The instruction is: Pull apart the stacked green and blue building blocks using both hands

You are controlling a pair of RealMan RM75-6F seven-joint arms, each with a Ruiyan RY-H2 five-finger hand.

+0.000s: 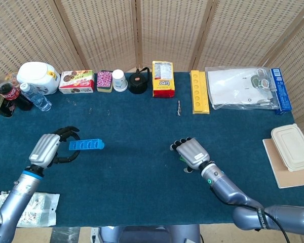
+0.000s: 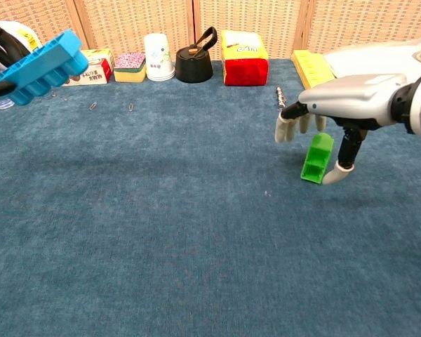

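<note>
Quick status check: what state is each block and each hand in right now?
blue block: separated from the green one, held off the table.
green block: tilted, lower end on the table.
left hand: grips the blue block.
right hand: over the green block, fingers beside it; grip unclear.
black kettle: lid on.

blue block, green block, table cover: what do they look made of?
Blue block: likely moulded plastic, smooth with a slight sheen, crisp hollow cells on its upper side.
Green block: looks like the same kind of plastic, uniform bright colour, hard straight edges.
Table cover: appears to be dark blue felt or short-pile fabric, matte and fuzzy, no glare.
</note>
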